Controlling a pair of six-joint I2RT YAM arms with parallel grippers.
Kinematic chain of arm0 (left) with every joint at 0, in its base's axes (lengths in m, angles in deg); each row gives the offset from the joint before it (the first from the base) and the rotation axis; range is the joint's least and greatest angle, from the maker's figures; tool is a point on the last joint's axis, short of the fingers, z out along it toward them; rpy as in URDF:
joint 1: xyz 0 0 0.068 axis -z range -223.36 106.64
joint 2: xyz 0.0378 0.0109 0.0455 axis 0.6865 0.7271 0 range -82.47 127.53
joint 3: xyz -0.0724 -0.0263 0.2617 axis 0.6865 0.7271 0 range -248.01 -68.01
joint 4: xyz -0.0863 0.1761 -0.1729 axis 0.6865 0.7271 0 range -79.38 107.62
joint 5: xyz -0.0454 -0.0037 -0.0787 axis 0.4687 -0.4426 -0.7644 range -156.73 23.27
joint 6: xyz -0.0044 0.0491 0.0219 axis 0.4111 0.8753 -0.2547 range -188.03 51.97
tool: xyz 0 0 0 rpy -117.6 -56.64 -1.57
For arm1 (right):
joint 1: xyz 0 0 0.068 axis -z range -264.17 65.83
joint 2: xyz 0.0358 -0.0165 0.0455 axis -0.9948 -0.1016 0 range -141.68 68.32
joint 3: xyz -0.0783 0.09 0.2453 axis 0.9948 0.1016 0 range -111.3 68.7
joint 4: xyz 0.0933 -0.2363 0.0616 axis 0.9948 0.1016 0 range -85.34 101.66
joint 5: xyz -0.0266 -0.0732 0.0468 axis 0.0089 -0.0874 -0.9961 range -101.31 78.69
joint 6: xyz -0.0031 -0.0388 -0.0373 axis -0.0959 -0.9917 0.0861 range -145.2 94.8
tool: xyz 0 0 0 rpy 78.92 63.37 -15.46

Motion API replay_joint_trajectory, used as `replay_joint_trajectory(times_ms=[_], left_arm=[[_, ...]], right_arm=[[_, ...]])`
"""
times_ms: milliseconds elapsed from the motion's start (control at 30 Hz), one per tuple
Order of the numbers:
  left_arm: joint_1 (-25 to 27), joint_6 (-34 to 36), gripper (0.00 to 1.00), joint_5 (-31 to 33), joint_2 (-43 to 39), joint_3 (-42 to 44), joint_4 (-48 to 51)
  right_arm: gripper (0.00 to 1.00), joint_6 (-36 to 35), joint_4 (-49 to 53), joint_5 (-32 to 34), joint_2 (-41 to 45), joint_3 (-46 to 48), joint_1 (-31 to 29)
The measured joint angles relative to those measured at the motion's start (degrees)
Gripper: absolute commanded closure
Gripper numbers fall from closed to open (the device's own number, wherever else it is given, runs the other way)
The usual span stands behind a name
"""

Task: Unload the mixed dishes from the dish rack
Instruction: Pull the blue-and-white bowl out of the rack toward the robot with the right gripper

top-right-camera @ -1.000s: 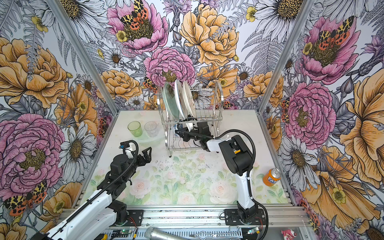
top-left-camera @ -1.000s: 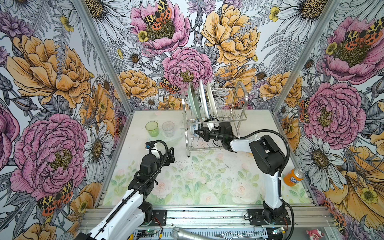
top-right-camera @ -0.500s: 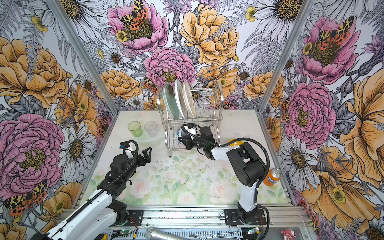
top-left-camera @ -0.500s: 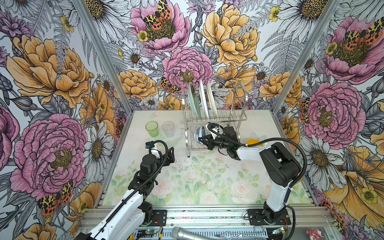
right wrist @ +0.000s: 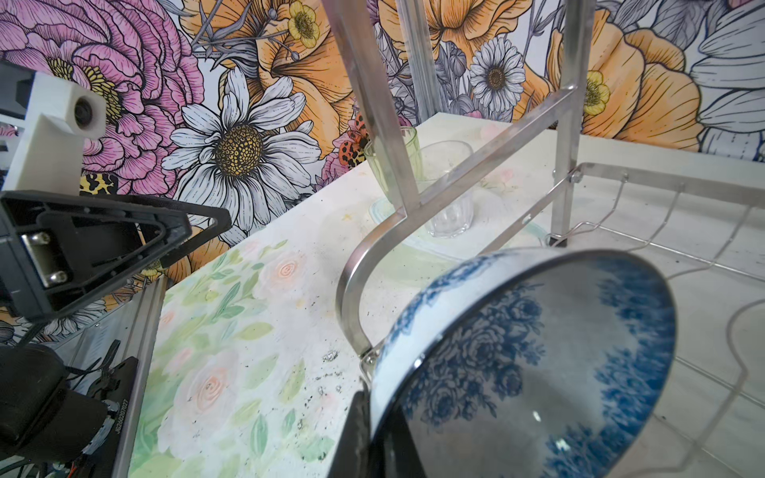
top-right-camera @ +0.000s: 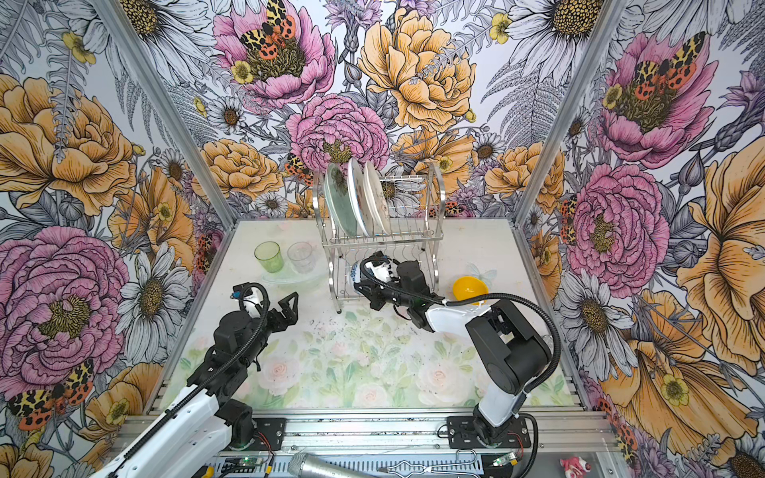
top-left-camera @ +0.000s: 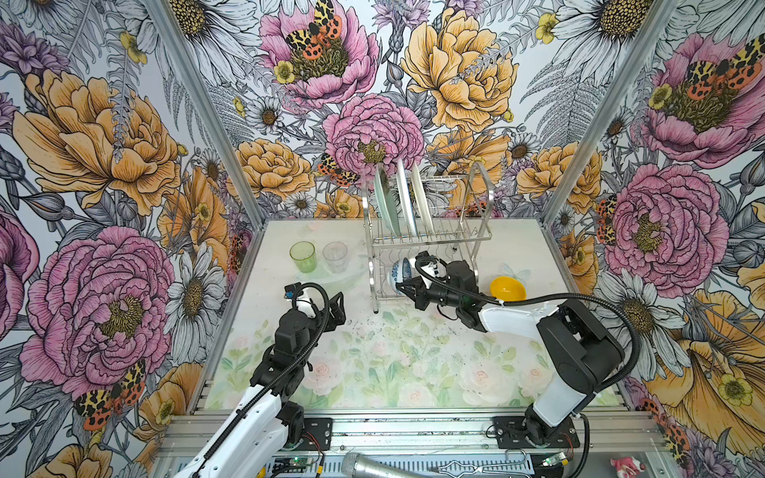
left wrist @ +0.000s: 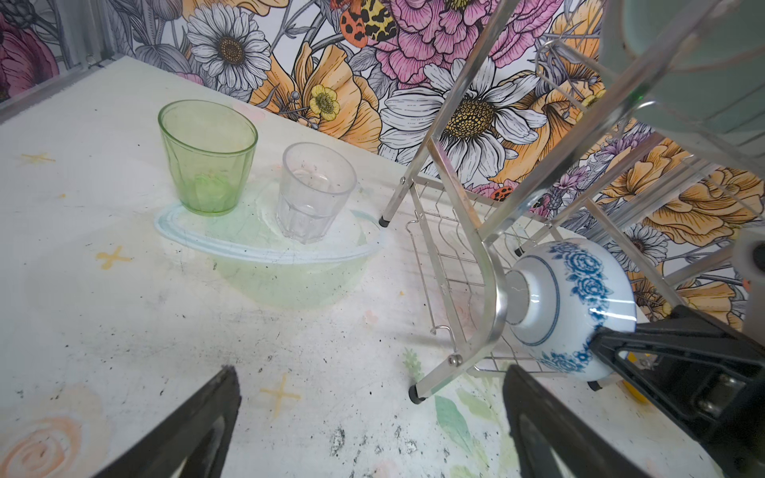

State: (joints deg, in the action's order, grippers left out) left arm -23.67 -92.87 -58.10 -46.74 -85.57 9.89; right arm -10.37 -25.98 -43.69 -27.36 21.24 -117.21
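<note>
Floral-papered booth, pale flower-print bench (top-left-camera: 372, 364). Entries as I read them from my desk:

- Dish rack (top-left-camera: 430, 239), back centre, two tiers. Upper tier: three plates (top-left-camera: 405, 202) standing on edge.
- Blue-and-white bowl (top-left-camera: 398, 273), lower tier, front left corner, lying on its side. Its foot points at the rack's left arched frame and its mouth faces the right arm.
- Right gripper (top-left-camera: 403, 285), pinched onto that bowl's rim.
- Left gripper (left wrist: 372, 385), jaws spread wide, holding nothing, over the bench left of the rack.
- Yellow bowl (top-left-camera: 507, 288), on the bench right of the rack.
- Green tumbler (top-left-camera: 303, 256) and clear tumbler (top-left-camera: 335, 256), side by side on the bench left of the rack.

Note: the held bowl's axis runs across the rack, with the gripper on the mouth side and the frame on the foot side — foot and frame are very close, and I cannot tell whether they touch. I judge the withdrawal has to carry the foot clear of that upright first.
</note>
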Motion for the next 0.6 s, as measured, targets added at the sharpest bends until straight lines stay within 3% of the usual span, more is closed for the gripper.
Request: replay_joint_trajectory(times_ms=[300, 600], left_arm=[[1.11, -1.84, 0.01, 0.42, -2.97, -1.07, 3.32], [5.49, -2.29, 0.01, 0.98, -1.60, -3.39, 4.33]], right_arm=[[1.00, -1.03, 0.50, 2.21, 6.14, 3.30, -1.22], [1.00, -1.25, 2.73, 3.56, 11.34, 6.47, -3.19]])
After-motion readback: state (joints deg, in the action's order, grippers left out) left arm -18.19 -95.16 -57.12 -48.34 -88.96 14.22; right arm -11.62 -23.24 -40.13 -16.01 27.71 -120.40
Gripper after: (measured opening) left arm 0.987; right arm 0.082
